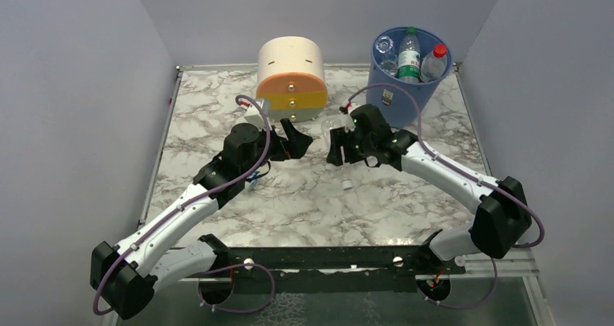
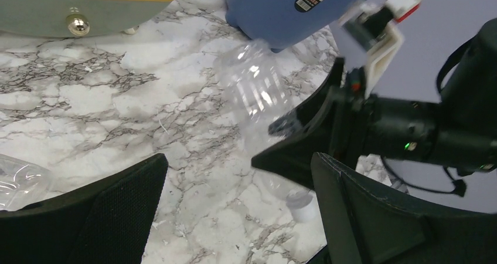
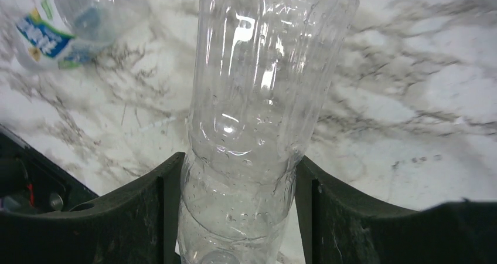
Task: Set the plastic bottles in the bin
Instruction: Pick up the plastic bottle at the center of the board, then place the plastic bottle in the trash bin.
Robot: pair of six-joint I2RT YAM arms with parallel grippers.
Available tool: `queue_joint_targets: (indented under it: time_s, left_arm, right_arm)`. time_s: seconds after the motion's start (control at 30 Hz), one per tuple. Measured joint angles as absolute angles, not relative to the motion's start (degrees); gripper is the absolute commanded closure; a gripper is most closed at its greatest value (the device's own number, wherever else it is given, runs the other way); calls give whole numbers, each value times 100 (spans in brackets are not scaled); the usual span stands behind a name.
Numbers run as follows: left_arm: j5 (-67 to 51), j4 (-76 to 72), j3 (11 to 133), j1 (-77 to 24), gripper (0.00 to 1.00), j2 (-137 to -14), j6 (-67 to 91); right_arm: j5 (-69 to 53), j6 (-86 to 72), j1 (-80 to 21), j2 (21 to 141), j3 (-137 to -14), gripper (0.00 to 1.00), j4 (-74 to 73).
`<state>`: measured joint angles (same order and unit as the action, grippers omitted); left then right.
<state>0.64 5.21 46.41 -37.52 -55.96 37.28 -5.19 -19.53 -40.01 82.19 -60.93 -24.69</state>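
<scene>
Seen from above, the clear bottle [image 3: 258, 88] is mostly hidden behind the right gripper [image 3: 237, 164], whose fingers clamp its middle over the marble table [image 1: 304, 203]. The bin [image 1: 431, 87], with three bottles [image 1: 409, 56] inside, stands just beyond. The left gripper [image 2: 239, 161] hovers opposite with its jaws wide apart, and a second bottle [image 2: 17, 182] is cut off at the frame edge.

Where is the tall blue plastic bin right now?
Top view: the tall blue plastic bin stands at the far right corner of the marble table, right of the cream-and-orange round drawer unit.
</scene>
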Motion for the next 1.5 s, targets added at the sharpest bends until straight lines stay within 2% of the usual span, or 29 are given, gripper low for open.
queue_joint_targets:
  time_s: [0.43, 0.8, 1.27, 1.5]
  left_arm:
    - [-45, 419, 4606, -3675, 1, -5653, 3728]
    - [-169, 351, 4390, -3675, 1, -5867, 3730]
    - [-172, 353, 4390, -3669, 1, -5843, 3728]
    - [-172, 423, 4390, -3669, 1, -5833, 3723]
  right_arm:
    - [-589, -1581, -2803, 8248, -8200, 54, -2685]
    - [-810, -1627, -1798, 9323, -9948, 55, -2469]
    - [-1017, -1575, -624, 10436, -11603, 54, -1835]
    - [-1017, -1210, -502, 10608, -11778, 54, -1627]
